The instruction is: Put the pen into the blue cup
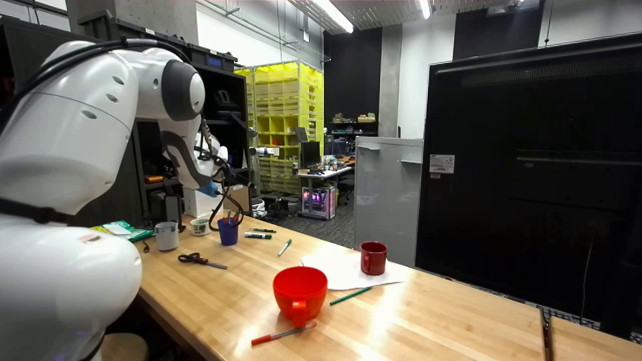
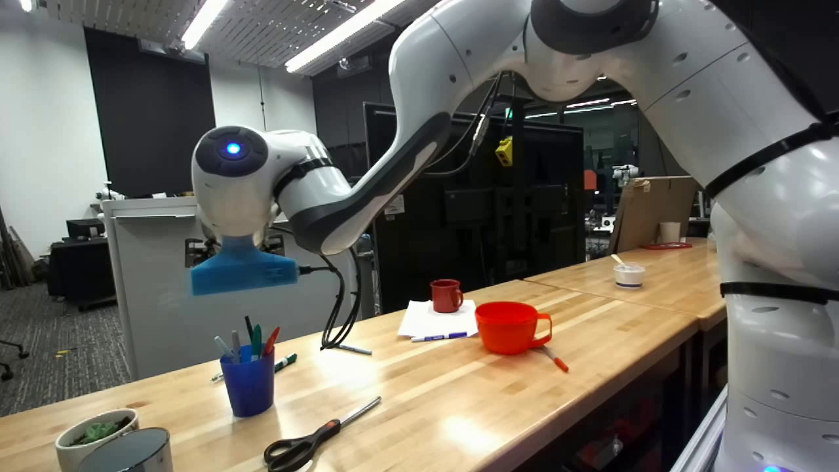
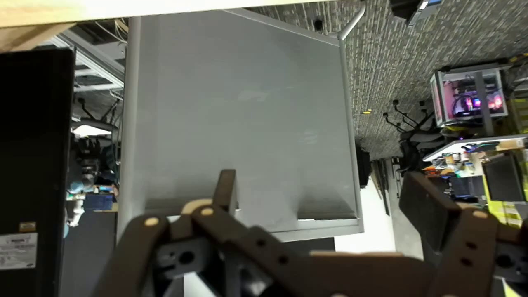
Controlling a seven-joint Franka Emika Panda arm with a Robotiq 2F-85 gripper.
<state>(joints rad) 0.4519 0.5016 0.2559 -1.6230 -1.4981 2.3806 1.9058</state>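
The gripper (image 3: 324, 198) is above the level of the table (image 2: 419, 406), its fingers (image 3: 427, 208) spread wide with nothing held between them. Below it and well apart, the blue cup (image 2: 250, 390) stands upright with several pens (image 2: 256, 342) in it, among them a black pen (image 2: 249, 326). Beside the cup, also lower than the gripper, lie a white marker (image 1: 258, 235) and a dark pen (image 1: 263, 230); the scissors (image 2: 331, 427) lie below on the arm's (image 2: 760, 367) side of the cup. Farther off comes a pale pen (image 1: 284, 247), then a blue marker (image 2: 439, 337) at the edge of a sheet of paper (image 2: 419, 319), the red mug (image 2: 446, 298) on that paper, and the red bowl (image 2: 505, 334). Farther still from the gripper, a dark green pen (image 1: 350, 296) lies between bowl and paper, and a red pen (image 1: 271, 338) lies beside the bowl's handle (image 1: 299, 316). Which dark pen the task means, I cannot tell. Ahead of the fingers, past the table, a grey cabinet (image 3: 247, 103) faces them.
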